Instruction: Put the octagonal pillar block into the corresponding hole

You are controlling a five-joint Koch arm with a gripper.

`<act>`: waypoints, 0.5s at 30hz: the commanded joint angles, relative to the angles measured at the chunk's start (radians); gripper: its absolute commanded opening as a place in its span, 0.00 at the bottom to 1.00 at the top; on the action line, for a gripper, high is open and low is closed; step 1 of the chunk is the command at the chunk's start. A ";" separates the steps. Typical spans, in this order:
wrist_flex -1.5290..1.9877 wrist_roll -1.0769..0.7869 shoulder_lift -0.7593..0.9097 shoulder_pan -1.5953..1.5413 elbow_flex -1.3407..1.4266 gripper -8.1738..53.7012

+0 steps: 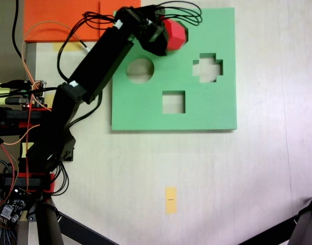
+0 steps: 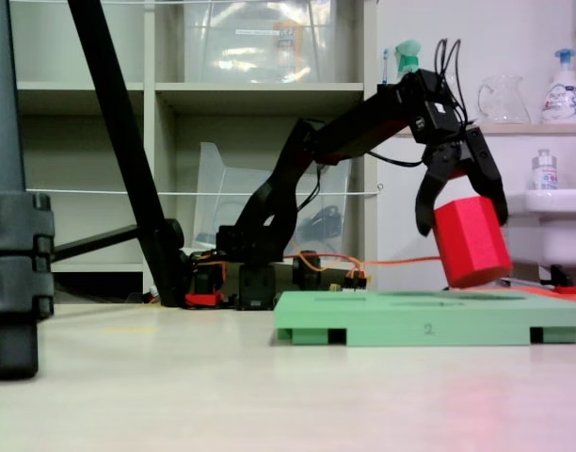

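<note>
Block in gripper, above board

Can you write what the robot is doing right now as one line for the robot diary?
end effector: shut on red block | block: tilted, lifted above green board | hole: hidden under block | stage: carrying, not yet inserted

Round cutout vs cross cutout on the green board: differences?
The round cutout has a curved outline; the cross cutout is plus-shaped with square corners. In the overhead fixed view, the round one lies left, beside the arm; the cross one lies right. Both pierce the green board and are empty.
</note>
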 commanded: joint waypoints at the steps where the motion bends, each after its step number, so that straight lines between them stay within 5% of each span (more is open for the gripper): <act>1: -0.071 0.025 0.020 -0.018 -0.071 0.43; 15: -0.084 0.051 -0.018 -0.023 -0.087 0.43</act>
